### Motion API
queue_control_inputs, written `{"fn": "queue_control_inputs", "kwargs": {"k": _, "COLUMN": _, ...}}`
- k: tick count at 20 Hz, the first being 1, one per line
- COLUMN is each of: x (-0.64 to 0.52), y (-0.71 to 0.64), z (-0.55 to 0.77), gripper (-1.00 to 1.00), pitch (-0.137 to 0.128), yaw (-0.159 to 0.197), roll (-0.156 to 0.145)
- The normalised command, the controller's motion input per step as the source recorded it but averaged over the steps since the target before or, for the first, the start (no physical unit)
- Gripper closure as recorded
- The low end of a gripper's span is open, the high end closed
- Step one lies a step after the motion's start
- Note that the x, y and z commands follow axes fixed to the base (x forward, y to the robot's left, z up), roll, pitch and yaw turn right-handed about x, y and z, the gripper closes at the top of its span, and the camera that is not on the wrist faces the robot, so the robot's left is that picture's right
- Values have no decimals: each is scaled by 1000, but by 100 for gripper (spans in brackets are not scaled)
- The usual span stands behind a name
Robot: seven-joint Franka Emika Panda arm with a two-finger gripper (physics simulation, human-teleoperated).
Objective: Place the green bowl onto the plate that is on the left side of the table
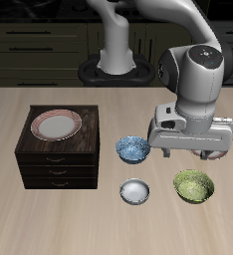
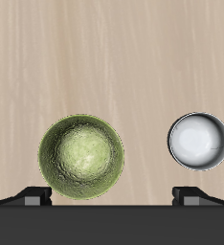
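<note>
Overhead, light-tan wood-grain table [image 1: 49, 224].

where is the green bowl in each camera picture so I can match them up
Exterior view: the green bowl sits on the table, just in front of the hand.
Wrist view: the green bowl lies on bare wood, close to the hand's body.
Shared landmark: the white bowl beside it.

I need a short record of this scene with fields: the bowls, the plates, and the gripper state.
green bowl: on the table, not grasped
white bowl: beside the green bowl
blue bowl: farther back
plate on cabinet: empty
second plate: mostly hidden behind the gripper
gripper: above the table, holding nothing; opening cannot be judged
</note>
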Motion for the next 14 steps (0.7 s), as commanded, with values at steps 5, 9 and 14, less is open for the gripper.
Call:
{"fn": "queue_control_inputs", "kwargs": {"k": 5, "x": 60, "y": -46, "z": -232, "gripper": -100, "pitch": 21, "yaw": -3, "roll": -5}}
{"fn": "queue_control_inputs", "kwargs": {"k": 9, "x": 22, "y": 13, "z": -257, "gripper": -100, "pitch": 27, "yaw": -11, "roll": 2}}
{"fn": "queue_control_inputs", "kwargs": {"k": 14, "x": -10, "y": -13, "z": -371, "gripper": -100, "pitch": 33, "yaw": -11, "roll": 2}}
